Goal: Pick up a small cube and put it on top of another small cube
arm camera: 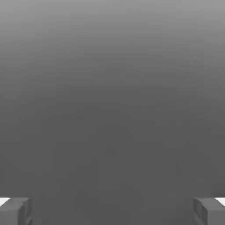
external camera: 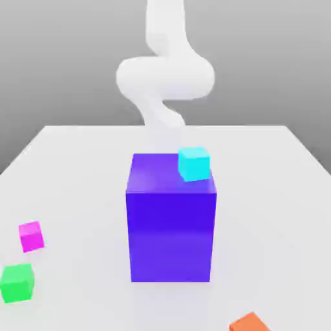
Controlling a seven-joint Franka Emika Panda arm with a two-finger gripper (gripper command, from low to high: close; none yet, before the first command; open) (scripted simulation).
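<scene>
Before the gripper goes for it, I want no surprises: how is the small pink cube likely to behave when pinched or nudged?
The small pink cube looks rigid with flat faces, so it should slide rather than roll when pushed. Its glossy skin hints it may be slippery, so a square pinch seems wise. It is tiny beside the big blue-violet block, so probably light. The gripper is open.

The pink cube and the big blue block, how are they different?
The small pink cube is bright magenta; the big blue block is deep blue-violet. The pink cube is far smaller than the tall blue block. The pink cube sits bare on the white table near the exterior view's left edge; the blue block stands mid-table with a cyan cube on its top. Both are plain, glossy boxes resting on the table.
</scene>
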